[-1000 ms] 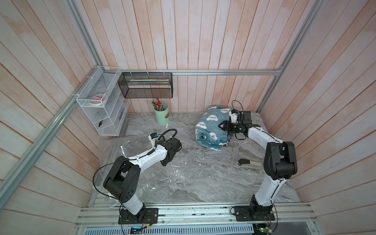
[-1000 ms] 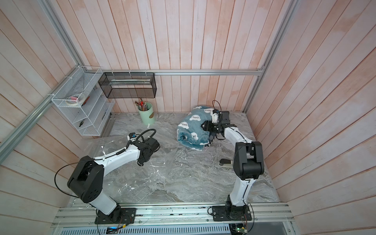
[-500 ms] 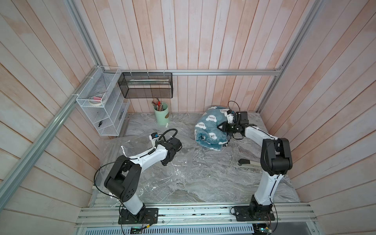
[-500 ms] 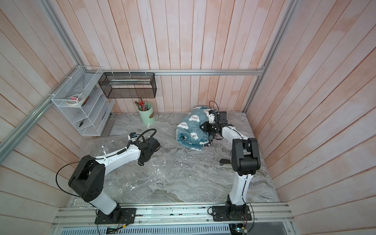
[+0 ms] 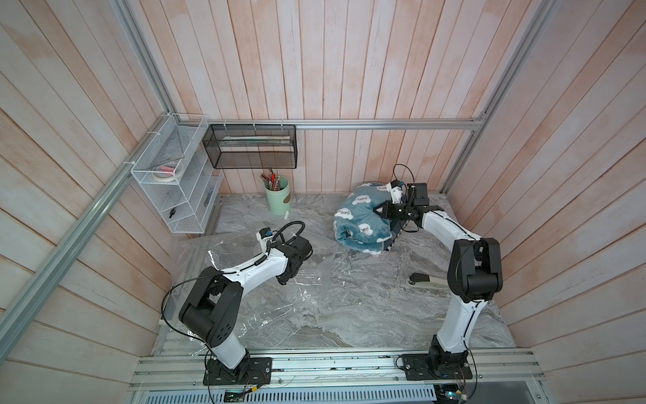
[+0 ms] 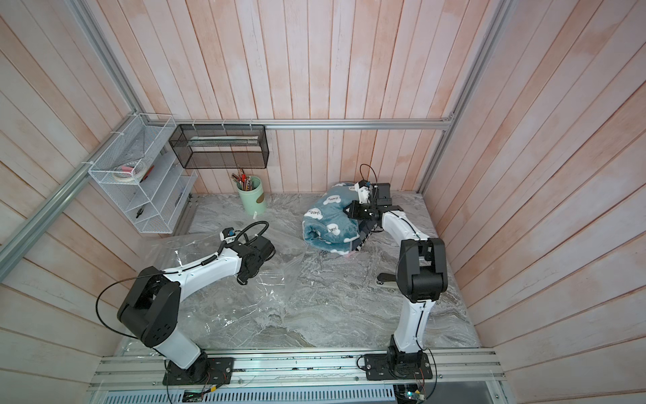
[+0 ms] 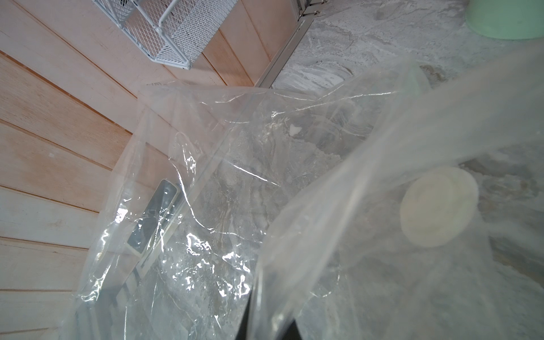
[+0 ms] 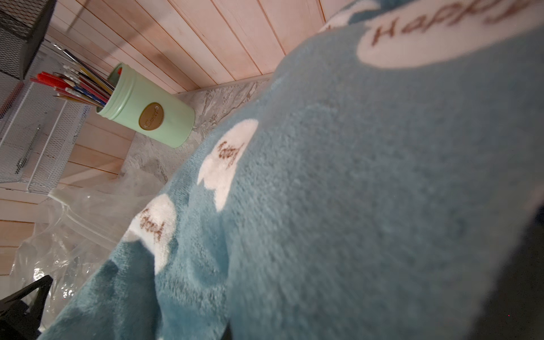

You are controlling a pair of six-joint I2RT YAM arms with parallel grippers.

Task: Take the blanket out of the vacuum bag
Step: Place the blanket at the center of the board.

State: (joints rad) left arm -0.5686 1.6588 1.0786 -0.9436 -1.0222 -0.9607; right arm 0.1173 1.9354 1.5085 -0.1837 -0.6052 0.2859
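Room: pink wooden walls (image 5: 314,70) stand on three sides of a grey, stone-look counter (image 5: 349,314).
Blanket: the blanket (image 5: 356,224) is blue and fluffy with white clouds on it. It sits bunched up at the back of the counter on the right side, close to the wall. It is out of the bag. Both top views show it (image 6: 328,224), and it fills the right wrist view (image 8: 353,176).
Vacuum bag: the vacuum bag (image 5: 297,297) is big, clear and crinkly. It lies spread over the left and middle of the counter (image 6: 272,290). One edge comes just beside the blanket.
Valve cap: the round white valve cap (image 7: 438,210) shows through the plastic in the left wrist view.
Left claw: the left claw (image 5: 282,280) is down on the bag, pressed together and pinching the plastic. A fold of it rises up to the camera (image 7: 220,176).
Right claw: the right claw (image 5: 379,211) is pressed together, pinching the blanket on the side near the right wall. Its tips are buried in the fluff.
Cup: a green cup (image 5: 278,196) full of pencils (image 5: 271,180) stands by the back wall.
Shelf: a white wire shelf (image 5: 174,196) hangs on the left wall.
Basket: a black mesh basket (image 5: 251,147) hangs on the back wall.
Grey tool: a small grey tool (image 5: 424,280) lies on the counter beside the right arm.
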